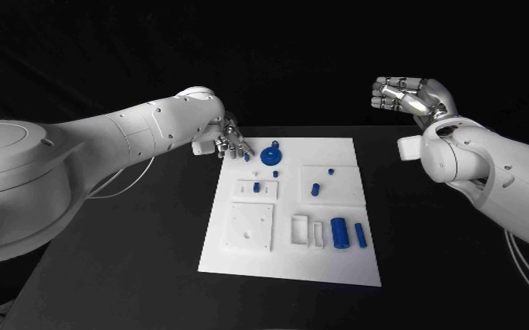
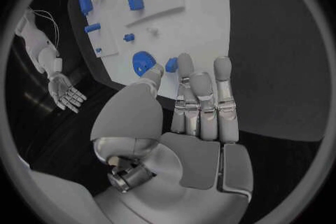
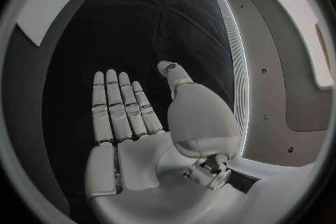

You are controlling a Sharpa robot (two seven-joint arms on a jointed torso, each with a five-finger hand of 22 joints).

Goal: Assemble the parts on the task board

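Observation:
The white task board (image 1: pixel 292 257) lies in the middle of the table. A round blue part (image 1: pixel 272 154) sits near its far left corner, and small blue pieces (image 1: pixel 257 187) stand in its middle blocks. Two blue cylinders (image 1: pixel 339 232) lie near the front right. My left hand (image 1: pixel 232 145) hovers at the far left corner, fingers stretched out, holding nothing. In the left wrist view its fingertips (image 2: pixel 183 61) reach beside the round blue part (image 2: pixel 143 61) and a small blue piece (image 2: pixel 171 64). My right hand (image 1: pixel 410 99) is raised off the board at the far right, its palm (image 3: pixel 133 140) bare.
White raised blocks (image 1: pixel 250 225) and a slotted holder (image 1: pixel 301 229) stand on the board's front half. Black table (image 1: pixel 441 253) surrounds the board on both sides. The left wrist view also shows my right hand (image 2: pixel 66 92) across the table.

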